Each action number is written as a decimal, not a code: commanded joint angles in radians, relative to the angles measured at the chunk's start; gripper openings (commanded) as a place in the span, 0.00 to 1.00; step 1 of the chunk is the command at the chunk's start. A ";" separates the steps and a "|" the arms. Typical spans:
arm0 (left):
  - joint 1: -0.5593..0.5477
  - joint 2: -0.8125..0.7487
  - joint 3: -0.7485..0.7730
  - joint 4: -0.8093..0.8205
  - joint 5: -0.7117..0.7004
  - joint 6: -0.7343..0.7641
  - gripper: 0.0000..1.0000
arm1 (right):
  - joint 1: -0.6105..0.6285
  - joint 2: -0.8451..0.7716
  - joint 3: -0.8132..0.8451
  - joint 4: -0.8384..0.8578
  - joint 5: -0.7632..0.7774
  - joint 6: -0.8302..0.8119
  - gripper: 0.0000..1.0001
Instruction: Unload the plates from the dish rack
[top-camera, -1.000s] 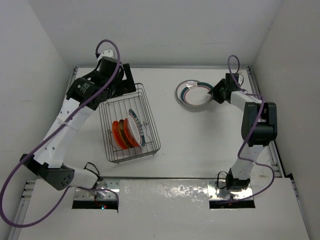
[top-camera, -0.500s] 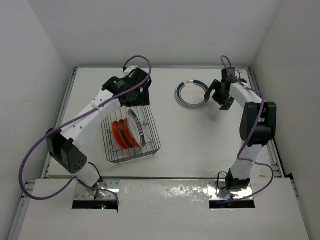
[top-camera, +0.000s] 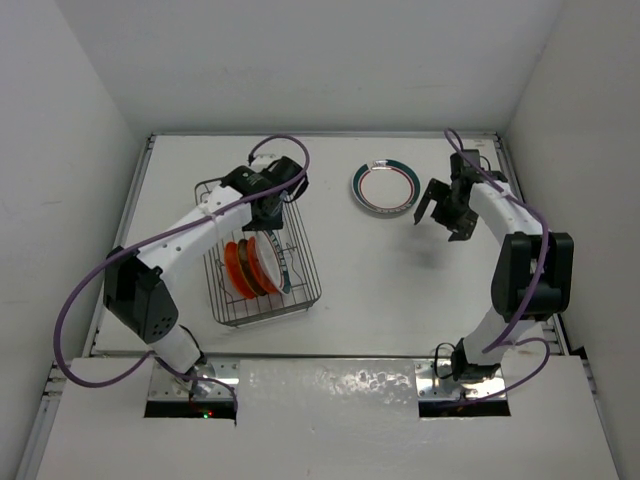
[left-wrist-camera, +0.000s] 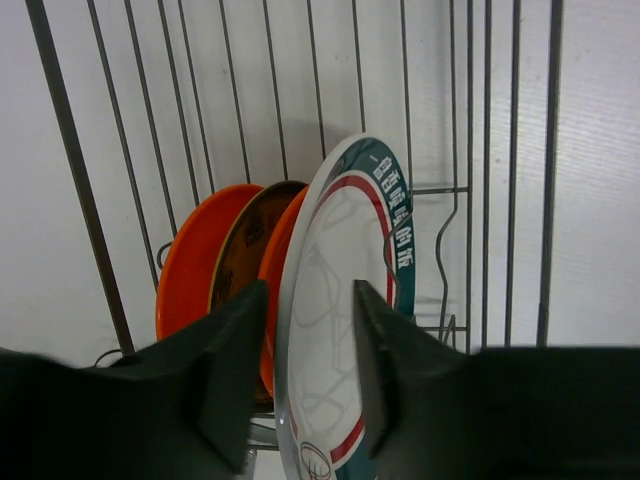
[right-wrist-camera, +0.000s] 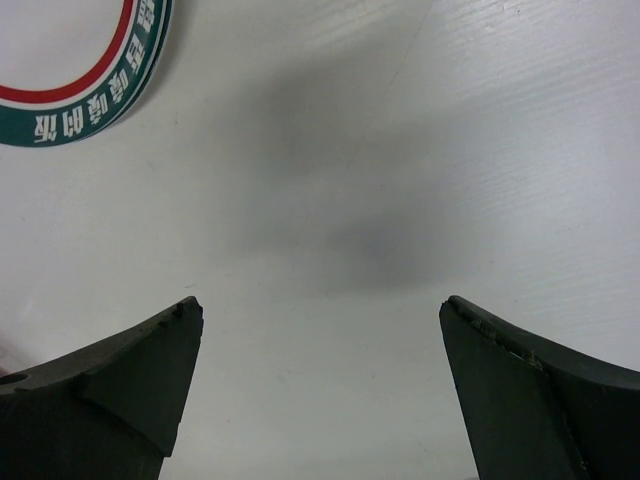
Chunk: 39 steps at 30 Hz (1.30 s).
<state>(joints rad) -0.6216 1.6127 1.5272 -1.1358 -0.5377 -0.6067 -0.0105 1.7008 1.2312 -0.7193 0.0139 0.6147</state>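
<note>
One white table (top-camera: 400, 290) fills the overhead view and carries all that we see; left of centre on it sits the grey wire dish rack (top-camera: 303, 262), its long side running down the frame; in the left wrist view its wires (left-wrist-camera: 480, 150) run up the picture over the white surface.

In the lower part of the rack the plates stand on edge; the white green-rimmed plate (top-camera: 281, 262) is the rightmost, and the orange plates (top-camera: 236, 268) crowd close against its left side; up close, the green-rimmed plate (left-wrist-camera: 345, 260) shows a red inner band, and the orange plates (left-wrist-camera: 195, 260) overlap behind it.

A second banded plate (top-camera: 384, 188) lies flat on the table, upper centre, well apart from the rack; its rim (right-wrist-camera: 70, 120) shows in the upper left of the right wrist view.

The left gripper (top-camera: 268, 218) hangs over the rack; its fingers (left-wrist-camera: 230, 380) stand either side of the green-rimmed plate's top edge, close in; whether they press it we cannot tell.

The right gripper (top-camera: 441, 213) hovers just right of the flat plate, jaws wide apart, holding nothing.
</note>
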 joint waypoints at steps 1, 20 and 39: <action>-0.009 0.000 -0.015 0.021 0.002 -0.011 0.33 | 0.003 -0.035 0.008 -0.022 -0.011 -0.036 0.99; -0.009 0.006 0.336 -0.150 -0.223 0.116 0.00 | 0.003 -0.035 0.011 0.131 -0.326 0.017 0.99; 0.043 -0.358 -0.085 0.801 0.489 0.085 0.00 | 0.277 -0.064 -0.084 1.097 -0.804 0.450 0.97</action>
<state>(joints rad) -0.5987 1.2739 1.4769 -0.5632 -0.1600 -0.4637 0.2752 1.6447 1.1645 0.2768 -0.7589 1.0531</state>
